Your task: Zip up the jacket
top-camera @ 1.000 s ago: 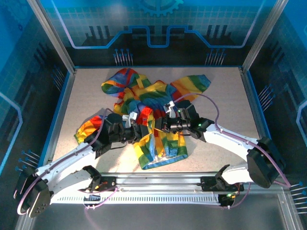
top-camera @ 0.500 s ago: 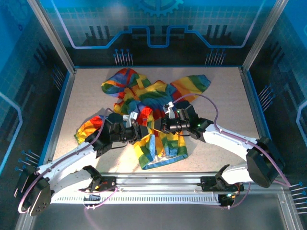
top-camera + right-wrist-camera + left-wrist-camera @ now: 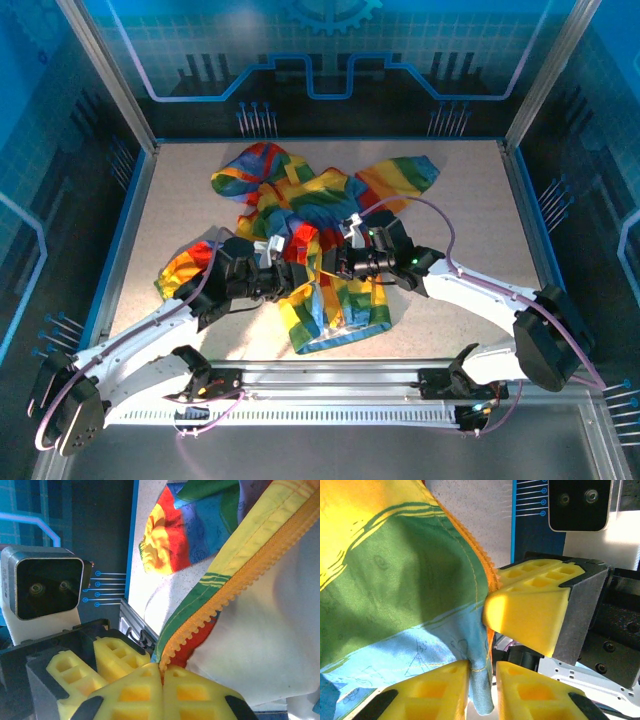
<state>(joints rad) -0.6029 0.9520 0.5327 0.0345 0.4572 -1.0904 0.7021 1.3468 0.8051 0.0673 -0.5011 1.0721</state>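
The rainbow-striped jacket (image 3: 300,190) lies crumpled near the middle of the speckled worktop (image 3: 460,200). Both arms reach in over its lower front, their tips just beside each other. The left claw (image 3: 482,690) pinches a blue-and-green fabric edge between its yellow fingers. The right claw (image 3: 161,677) is clamped tight on the end of the orange zipper (image 3: 250,570).

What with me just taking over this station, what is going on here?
Two robot arms are working on a rainbow-striped jacket crumpled on the table. The right gripper is shut on its orange zipper; the left gripper pinches the fabric edge right beside it. The teeth in view are not yet joined.
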